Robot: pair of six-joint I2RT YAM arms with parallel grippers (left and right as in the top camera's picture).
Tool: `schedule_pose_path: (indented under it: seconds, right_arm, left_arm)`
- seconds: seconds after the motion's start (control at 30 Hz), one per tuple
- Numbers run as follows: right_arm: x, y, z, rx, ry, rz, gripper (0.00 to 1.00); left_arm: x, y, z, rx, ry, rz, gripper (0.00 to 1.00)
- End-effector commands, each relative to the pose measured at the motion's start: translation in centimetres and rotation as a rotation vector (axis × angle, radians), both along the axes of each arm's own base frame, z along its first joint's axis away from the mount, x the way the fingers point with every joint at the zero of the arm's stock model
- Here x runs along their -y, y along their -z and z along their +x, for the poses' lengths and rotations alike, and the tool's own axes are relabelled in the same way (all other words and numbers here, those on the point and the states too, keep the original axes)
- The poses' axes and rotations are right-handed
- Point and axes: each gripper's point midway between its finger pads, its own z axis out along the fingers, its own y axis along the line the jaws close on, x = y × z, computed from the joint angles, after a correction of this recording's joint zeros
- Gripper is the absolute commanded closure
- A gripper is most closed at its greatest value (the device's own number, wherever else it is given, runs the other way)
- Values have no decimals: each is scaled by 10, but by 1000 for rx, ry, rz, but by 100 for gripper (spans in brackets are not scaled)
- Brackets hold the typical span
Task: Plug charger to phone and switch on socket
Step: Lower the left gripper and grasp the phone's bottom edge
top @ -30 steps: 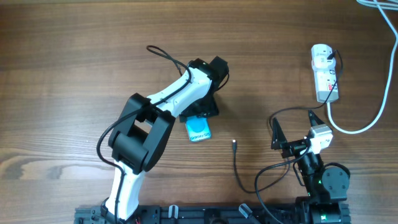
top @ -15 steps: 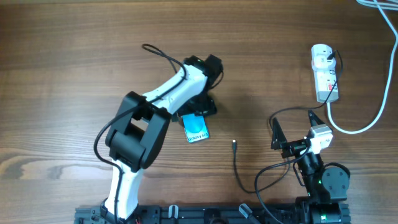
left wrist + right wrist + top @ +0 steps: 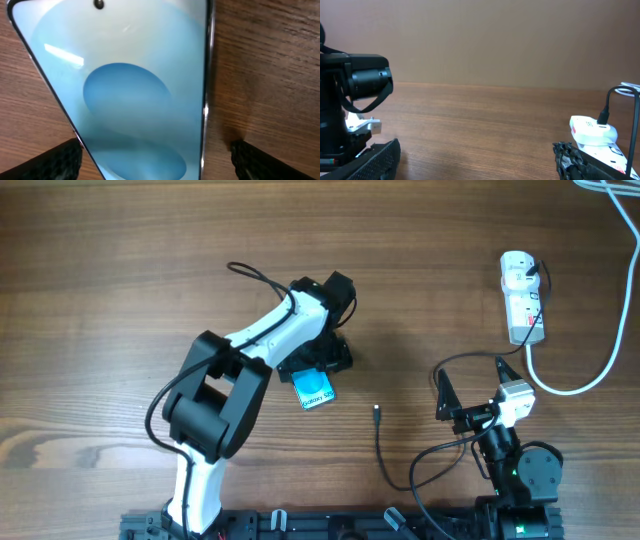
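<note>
Roughly at the middle of the overhead view, the left gripper [image 3: 318, 362] hangs over the phone [image 3: 314, 391], which lies flat on the wooden table [image 3: 120, 280] with its teal screen up. Its jaws are spread wide, one finger on each side of the phone, one of them seemingly right against its edge. The right gripper [image 3: 472, 385], at lower right, is likewise spread and holds nothing. The charger [image 3: 379, 435] rests its free tip on the table between the phone and the right arm. The socket [image 3: 522, 300] sits at upper right with its white cord [image 3: 590, 380].
</note>
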Motion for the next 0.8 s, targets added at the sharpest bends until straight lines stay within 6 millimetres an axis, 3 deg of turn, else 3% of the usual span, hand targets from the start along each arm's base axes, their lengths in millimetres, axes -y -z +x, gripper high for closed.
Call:
schedule_pose_path:
  seconds: [0.0,0.1,0.2,0.23,0.27,0.33,0.43,0.63,0.7,0.77]
  right_arm:
    - [-1,-2,-1,5,-9,11,0]
    - [-1,-2,-1,5,-9,11,0]
    - [-1,-2,-1,5,-10,11,0]
    - [-1,-2,-1,6,-9,11,0]
    - [-1,-2,-1,5,-10,11,1]
    - [-1,-2,-1,5,-9,11,0]
    - [-1,-2,-1,6,-9,11,0]
    - [-1,-2,-1,5,-9,11,0]
    - [-1,-2,-1,6,-10,11,0]
    - [-1,-2,-1,5,-9,11,0]
  left_arm:
    - [-12,42,-17,-68,87,50,6]
    - [-3,44,-5,-20,220,-3,8]
    - [5,45,-6,-31,365,-72,7]
    - [5,44,-7,-34,376,-73,7]
    - [5,44,-7,-36,376,-72,0]
    - [5,44,-7,-34,375,-73,0]
    - [7,45,-5,-23,310,-75,0]
    - [-8,44,-7,-29,38,30,0]
    - [-9,43,-9,-34,16,43,0]
    - [-23,42,-12,-35,12,115,0]
